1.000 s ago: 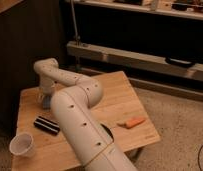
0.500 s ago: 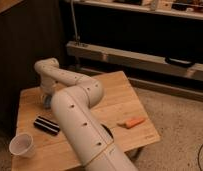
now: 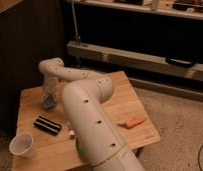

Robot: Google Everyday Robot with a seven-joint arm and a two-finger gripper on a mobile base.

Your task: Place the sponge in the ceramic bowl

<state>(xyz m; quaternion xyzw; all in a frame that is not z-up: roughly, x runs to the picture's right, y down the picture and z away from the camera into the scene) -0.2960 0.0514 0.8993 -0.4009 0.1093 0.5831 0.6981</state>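
Observation:
The sponge (image 3: 48, 103) is a small blue pad at the far left of the wooden table (image 3: 120, 102). My gripper (image 3: 49, 96) points down right over it, its tip at the sponge; I cannot tell whether the sponge is held or lies on the wood. The arm sweeps from the bottom of the view up and left across the table. The ceramic bowl (image 3: 79, 148) shows only as a green sliver at the arm's left side near the front edge; the rest is hidden behind the arm.
A black block with white stripes (image 3: 47, 125) lies left of the arm. A white cup (image 3: 22, 145) stands at the front left corner. An orange carrot-like piece (image 3: 131, 122) lies at the right. A dark shelf unit (image 3: 145, 55) runs behind the table.

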